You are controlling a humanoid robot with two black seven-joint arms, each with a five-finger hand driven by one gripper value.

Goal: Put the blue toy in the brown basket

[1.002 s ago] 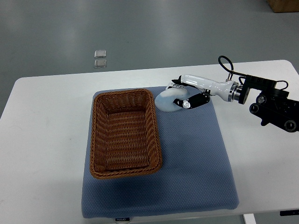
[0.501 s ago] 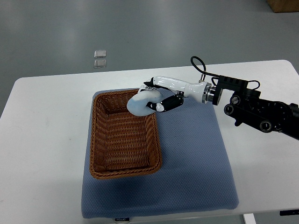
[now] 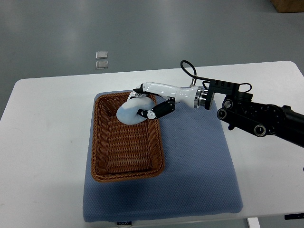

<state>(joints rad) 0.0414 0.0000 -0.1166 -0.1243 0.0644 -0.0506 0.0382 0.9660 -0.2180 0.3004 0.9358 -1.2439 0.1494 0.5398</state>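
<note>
One camera looks down on the scene, and in this top view the right hand (image 3: pixel 145 102) reaches in from the right edge on a black, jointed arm (image 3: pixel 256 116) with a white forearm section. Its fingers (image 3: pixel 159 109) are curled around the blue toy (image 3: pixel 129 111), a pale bluish, rounded lump that sits under and slightly left of the white palm, with a dark-tipped finger wrapped across its near side. The toy is held above the far right part of the brown basket (image 3: pixel 99 156), just inside its far rim and close to its right wall; whether it touches the weave cannot be told. The basket is a rectangular wicker tray with nothing resting on its woven floor. It stands on the left half of a blue-grey mat (image 3: pixel 199 171), which lies on the white counter (image 3: pixel 42 142). Two small clear squares (image 3: pixel 101 59) lie on the grey floor beyond the counter's far edge.
</note>
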